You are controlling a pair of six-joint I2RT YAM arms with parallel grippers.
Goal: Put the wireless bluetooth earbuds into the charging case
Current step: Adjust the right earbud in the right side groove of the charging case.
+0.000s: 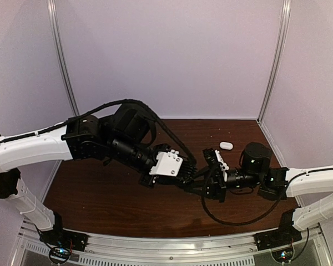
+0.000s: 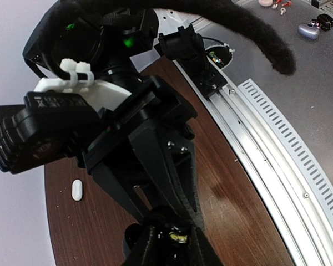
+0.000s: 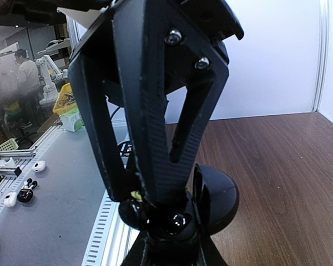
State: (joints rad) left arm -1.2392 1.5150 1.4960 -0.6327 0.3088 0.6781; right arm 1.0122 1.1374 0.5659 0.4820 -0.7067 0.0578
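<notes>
The charging case (image 1: 226,145), a small white oval, lies shut on the brown table behind the grippers; it also shows in the left wrist view (image 2: 76,190). White earbuds are in view. My left gripper (image 1: 182,179) and right gripper (image 1: 207,179) meet tip to tip at the table's middle. In the right wrist view my right gripper (image 3: 172,250) is shut on a black round puck (image 3: 216,199) with a raised flap. In the left wrist view my left gripper (image 2: 175,245) is part open by a small glossy black bit with a yellow mark (image 2: 178,237) at the puck.
The right arm's black motor housing (image 1: 255,156) stands just right of the white case. A black cable (image 1: 233,220) loops over the table in front of the right arm. The metal rail (image 1: 172,249) runs along the table's near edge.
</notes>
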